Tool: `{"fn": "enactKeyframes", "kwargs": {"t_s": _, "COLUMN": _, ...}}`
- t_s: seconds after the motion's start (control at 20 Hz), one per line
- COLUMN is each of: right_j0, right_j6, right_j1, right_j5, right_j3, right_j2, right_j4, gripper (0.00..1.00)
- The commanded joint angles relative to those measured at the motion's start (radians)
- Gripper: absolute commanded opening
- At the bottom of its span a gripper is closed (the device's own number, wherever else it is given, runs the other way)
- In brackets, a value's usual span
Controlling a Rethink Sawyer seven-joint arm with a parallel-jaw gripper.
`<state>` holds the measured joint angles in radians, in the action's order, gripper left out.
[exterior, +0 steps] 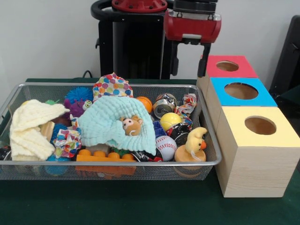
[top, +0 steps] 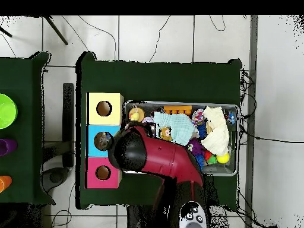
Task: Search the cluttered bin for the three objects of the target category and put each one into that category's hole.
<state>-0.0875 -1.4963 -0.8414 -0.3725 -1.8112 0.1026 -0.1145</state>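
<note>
A wire mesh bin [exterior: 47, 164] holds a jumble of things. Among them are an orange ball [exterior: 145, 103], a yellow ball [exterior: 170, 120], a baseball [exterior: 165, 147], a crushed can [exterior: 164, 106], a pale blue cloth [exterior: 108, 123], a cream cloth [exterior: 32, 126] and a yellow duck [exterior: 195, 140]. Beside the bin stand three wooden boxes with round holes: red [exterior: 243, 70], blue [exterior: 262, 98] and yellow [exterior: 281, 136]. My gripper [exterior: 188, 73] hangs open and empty, high above the bin's far corner by the red box. In the overhead view the arm [top: 169, 161] covers that end of the bin [top: 233, 107].
A polka-dot cloth [exterior: 111, 86], a purple fuzzy toy [exterior: 77, 101], an orange building brick [exterior: 105, 157] and a small monkey toy [exterior: 131, 125] also lie in the bin. A green bowl [top: 5, 111] sits on a second table to the side.
</note>
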Motion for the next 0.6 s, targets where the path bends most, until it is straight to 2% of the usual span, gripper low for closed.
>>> {"fn": "enactKeyframes", "kwargs": {"t_s": 0.05, "right_j0": -0.106, "right_j6": 0.103, "right_j1": -0.016, "right_j5": -0.033, "right_j3": -0.107, "right_j2": -0.199, "right_j4": 0.134, "gripper": 1.00}}
{"fn": "enactKeyframes", "kwargs": {"t_s": 0.6, "right_j0": -0.214, "right_j6": 0.123, "right_j1": -0.027, "right_j5": -0.054, "right_j3": -0.114, "right_j2": -0.294, "right_j4": 0.237, "gripper": 1.00}}
